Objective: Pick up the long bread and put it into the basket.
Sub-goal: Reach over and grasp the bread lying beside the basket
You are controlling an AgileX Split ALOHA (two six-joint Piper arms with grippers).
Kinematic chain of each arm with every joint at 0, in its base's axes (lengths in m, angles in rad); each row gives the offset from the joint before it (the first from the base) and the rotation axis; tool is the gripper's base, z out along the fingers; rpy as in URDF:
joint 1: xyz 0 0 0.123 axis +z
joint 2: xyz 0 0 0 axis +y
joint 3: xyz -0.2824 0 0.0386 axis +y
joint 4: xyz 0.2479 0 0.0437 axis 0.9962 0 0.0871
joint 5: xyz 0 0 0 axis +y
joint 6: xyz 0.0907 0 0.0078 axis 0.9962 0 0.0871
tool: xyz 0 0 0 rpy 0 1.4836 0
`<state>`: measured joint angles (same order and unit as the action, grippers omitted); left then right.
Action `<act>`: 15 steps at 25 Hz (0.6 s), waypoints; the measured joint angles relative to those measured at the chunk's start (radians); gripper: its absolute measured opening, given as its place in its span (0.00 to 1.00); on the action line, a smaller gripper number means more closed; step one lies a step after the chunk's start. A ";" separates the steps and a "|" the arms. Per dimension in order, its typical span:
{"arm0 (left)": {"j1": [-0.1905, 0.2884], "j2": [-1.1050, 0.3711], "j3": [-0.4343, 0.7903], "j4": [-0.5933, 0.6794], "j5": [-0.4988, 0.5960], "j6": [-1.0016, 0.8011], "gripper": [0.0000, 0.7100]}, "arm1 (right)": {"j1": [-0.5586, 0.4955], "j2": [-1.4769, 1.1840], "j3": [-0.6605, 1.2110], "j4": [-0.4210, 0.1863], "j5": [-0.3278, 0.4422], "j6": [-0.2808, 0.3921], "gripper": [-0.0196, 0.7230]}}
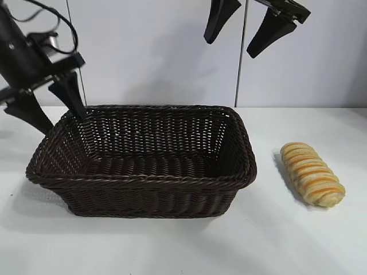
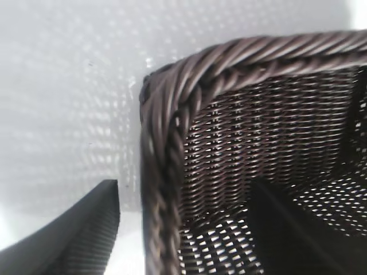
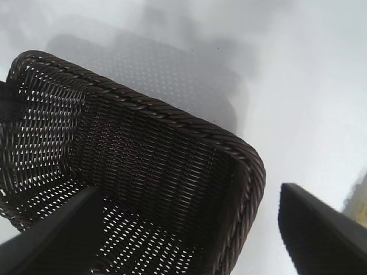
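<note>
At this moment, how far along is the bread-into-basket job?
Nothing looks done: the long bread lies on the table right of the basket, untouched. In hand: nothing; the left claw is open at the basket's left corner, the right claw open high above. Grasping, carrying and placing remain.

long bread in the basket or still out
Out: the ridged golden-yellow long bread lies on the white table, right of the empty dark woven basket.

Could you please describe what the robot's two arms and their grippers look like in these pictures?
Both are black. The left gripper has two flat, tapering wedge-shaped fingers on a black arm with looping black cables above it. The right gripper has matching pointed black fingers. The wrist views show fine ribbing on the fingers' faces.
</note>
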<state>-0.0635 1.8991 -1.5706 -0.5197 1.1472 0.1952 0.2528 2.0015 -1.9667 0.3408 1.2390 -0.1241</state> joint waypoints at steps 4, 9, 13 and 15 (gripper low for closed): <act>0.000 -0.040 0.000 -0.061 -0.004 -0.024 0.66 | 0.000 0.000 0.000 0.000 0.000 0.000 0.83; 0.000 -0.042 0.000 -0.135 -0.038 -0.040 0.66 | 0.000 0.000 0.000 0.000 0.000 0.000 0.83; -0.004 -0.042 0.000 -0.141 -0.044 -0.040 0.66 | 0.000 0.000 0.000 0.005 0.000 0.003 0.83; -0.011 -0.042 0.000 -0.141 -0.044 -0.040 0.66 | 0.000 0.000 0.000 0.019 0.000 0.008 0.83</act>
<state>-0.0745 1.8570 -1.5706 -0.6611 1.1032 0.1555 0.2528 2.0015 -1.9667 0.3597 1.2390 -0.1163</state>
